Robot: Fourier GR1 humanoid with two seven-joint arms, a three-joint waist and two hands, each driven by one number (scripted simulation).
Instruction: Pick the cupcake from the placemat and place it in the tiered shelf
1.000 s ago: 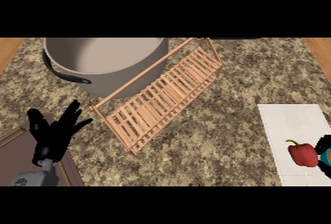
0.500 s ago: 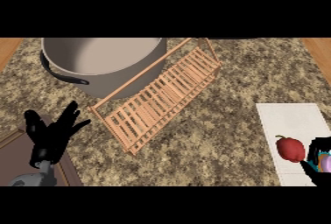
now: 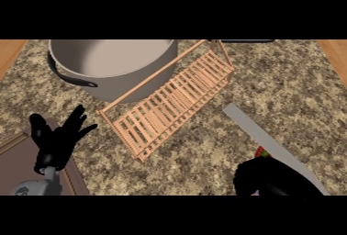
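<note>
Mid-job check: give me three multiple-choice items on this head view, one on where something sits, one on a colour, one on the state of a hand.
1. Where is the large grey pot?
A. At the top left of the counter
B. On the white placemat
C. Inside the wooden shelf

2. What colour is the slatted tiered shelf?
A. Blue
B. Light wood
C. Black

3. How is the left hand?
A. Curled round the pot handle
B. Open, fingers up, holding nothing
C. Pressed flat on the shelf

Key: 1 A, the pot stands up left, beside the shelf. 2 B, its slats are pale wood. 3 B, it rests at the lower left with its fingers spread, apart from everything.
</note>
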